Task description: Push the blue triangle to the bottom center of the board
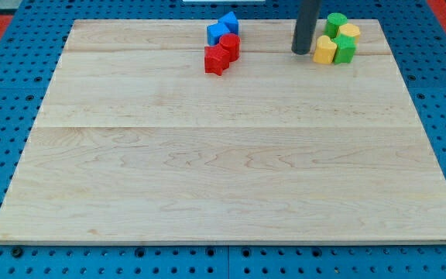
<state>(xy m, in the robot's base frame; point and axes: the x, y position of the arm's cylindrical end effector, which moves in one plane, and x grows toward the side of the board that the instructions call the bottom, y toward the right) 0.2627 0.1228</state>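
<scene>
My tip (302, 52) carries no pincer, so no open or closed state applies. It rests near the board's (231, 170) top edge, just left of the yellow (325, 49) and green blocks (344, 49). The blue triangle (229, 22) lies well to the tip's left, at the top, touching a blue block (217, 33) and red blocks (221, 53). One of its corners points toward the view's top.

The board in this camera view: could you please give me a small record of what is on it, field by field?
board: wooden board
my tip, near the view's top, just left of the yellow-green cluster
blue blocks: two, touching, top centre
red blocks: two, just below the blue
yellow and green blocks: four, clustered top right
</scene>
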